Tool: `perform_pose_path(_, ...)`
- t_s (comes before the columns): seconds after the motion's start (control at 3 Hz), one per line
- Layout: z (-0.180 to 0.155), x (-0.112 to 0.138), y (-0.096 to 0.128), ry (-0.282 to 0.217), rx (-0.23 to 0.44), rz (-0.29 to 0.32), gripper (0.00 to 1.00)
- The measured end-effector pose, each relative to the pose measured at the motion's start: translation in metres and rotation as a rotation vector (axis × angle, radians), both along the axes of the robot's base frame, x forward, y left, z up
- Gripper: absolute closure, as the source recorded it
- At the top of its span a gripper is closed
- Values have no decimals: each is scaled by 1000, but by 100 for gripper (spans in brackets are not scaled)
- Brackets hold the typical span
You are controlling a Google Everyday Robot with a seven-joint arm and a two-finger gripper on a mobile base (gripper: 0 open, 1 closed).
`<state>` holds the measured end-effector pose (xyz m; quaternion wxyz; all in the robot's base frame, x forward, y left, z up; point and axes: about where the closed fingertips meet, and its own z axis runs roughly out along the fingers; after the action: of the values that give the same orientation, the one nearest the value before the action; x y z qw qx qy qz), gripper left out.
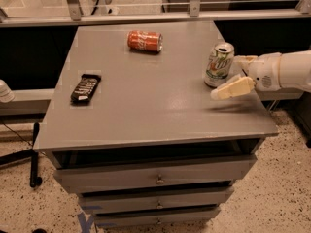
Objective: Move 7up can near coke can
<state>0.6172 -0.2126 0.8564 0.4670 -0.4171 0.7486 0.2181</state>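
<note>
The 7up can point(218, 65), silvery-white with green markings, stands upright near the right edge of the grey cabinet top point(146, 101). The coke can point(145, 41), orange-red, lies on its side at the back middle, well left of the 7up can. My gripper point(226, 78) reaches in from the right at can height. It is open, with its near finger point(233, 88) in front of and to the right of the 7up can and its far finger point(244, 60) just behind the can's right side. It holds nothing.
A black snack bar point(86, 88) lies at the left of the top. Drawers point(155, 176) sit below the front edge. A rail and glass point(146, 13) run behind the cabinet. A dark stand point(34, 154) is on the floor at the left.
</note>
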Motion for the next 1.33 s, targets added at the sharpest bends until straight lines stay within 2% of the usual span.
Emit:
perform_pose_path(0.33,7,19,16,-47,128,1,17)
perform_pose_path(0.67,17,32,28,-94,191,13,40)
perform_pose_path(1.0,30,51,36,-144,211,23,64)
perform_pose_path(1.33,59,73,38,-208,206,26,87)
